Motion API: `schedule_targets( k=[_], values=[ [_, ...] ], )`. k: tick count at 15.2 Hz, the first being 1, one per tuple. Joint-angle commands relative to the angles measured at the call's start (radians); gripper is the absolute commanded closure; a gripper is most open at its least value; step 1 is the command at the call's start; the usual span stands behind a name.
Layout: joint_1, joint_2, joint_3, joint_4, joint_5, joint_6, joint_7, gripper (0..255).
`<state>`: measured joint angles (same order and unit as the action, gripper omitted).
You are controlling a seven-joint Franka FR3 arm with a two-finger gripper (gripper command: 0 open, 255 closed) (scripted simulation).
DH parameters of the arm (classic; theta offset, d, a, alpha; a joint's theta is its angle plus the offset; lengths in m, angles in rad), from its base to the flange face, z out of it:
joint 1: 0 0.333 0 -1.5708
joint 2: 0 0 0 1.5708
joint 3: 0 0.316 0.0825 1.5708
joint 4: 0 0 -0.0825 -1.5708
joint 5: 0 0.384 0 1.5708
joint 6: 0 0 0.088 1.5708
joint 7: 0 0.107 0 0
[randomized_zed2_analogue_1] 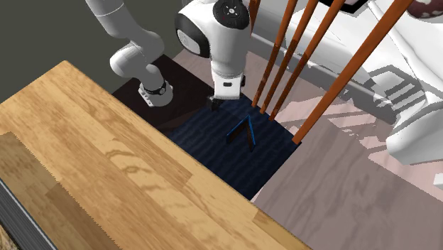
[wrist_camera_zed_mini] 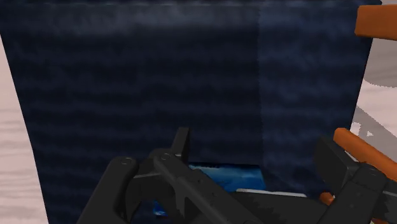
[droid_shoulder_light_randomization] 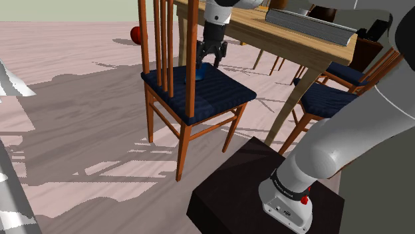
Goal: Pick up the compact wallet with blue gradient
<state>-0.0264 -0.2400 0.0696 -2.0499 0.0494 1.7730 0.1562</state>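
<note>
The wallet (randomized_zed2_analogue_1: 241, 133) is blue and stands half open like a small tent on the dark blue chair seat (randomized_zed2_analogue_1: 213, 153). From the shoulder view only a blue sliver of the wallet (droid_shoulder_light_randomization: 199, 70) shows beside a chair-back slat. My gripper (randomized_zed2_analogue_1: 221, 101) hovers a little above the seat, just to the stand side of the wallet and apart from it. It hangs over the back part of the seat (droid_shoulder_light_randomization: 219, 93), gripper (droid_shoulder_light_randomization: 209, 62) pointing down. Looking along the gripper (wrist_camera_zed_mini: 254, 145), the fingers stand apart and open, with the wallet's blue edge (wrist_camera_zed_mini: 222, 174) low between them, untouched.
The chair's wooden back slats (droid_shoulder_light_randomization: 166, 46) rise close beside the hand. A wooden table (droid_shoulder_light_randomization: 279, 36) with a grey flat object (droid_shoulder_light_randomization: 312, 25) stands just behind. A second blue-seated chair (droid_shoulder_light_randomization: 326, 100) and the dark stand (droid_shoulder_light_randomization: 253, 193) are nearby. A red ball (droid_shoulder_light_randomization: 136, 33) lies on the floor.
</note>
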Motion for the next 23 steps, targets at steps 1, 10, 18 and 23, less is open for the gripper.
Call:
schedule_targets(
  k=[1, 10, 18, 23],
  values=[
    [-0.001, 0.088, 0.004, 0.087, -0.012, 0.001, 0.005, 0],
    [0.005, 0.350, 0.012, 0.354, -0.054, -0.009, 0.021, 0],
    [0.005, 0.355, 0.012, 0.285, -0.054, 0.065, 0.022, 255],
    [0.005, 0.354, 0.013, 0.284, -0.054, 0.065, 0.022, 255]
  ],
)
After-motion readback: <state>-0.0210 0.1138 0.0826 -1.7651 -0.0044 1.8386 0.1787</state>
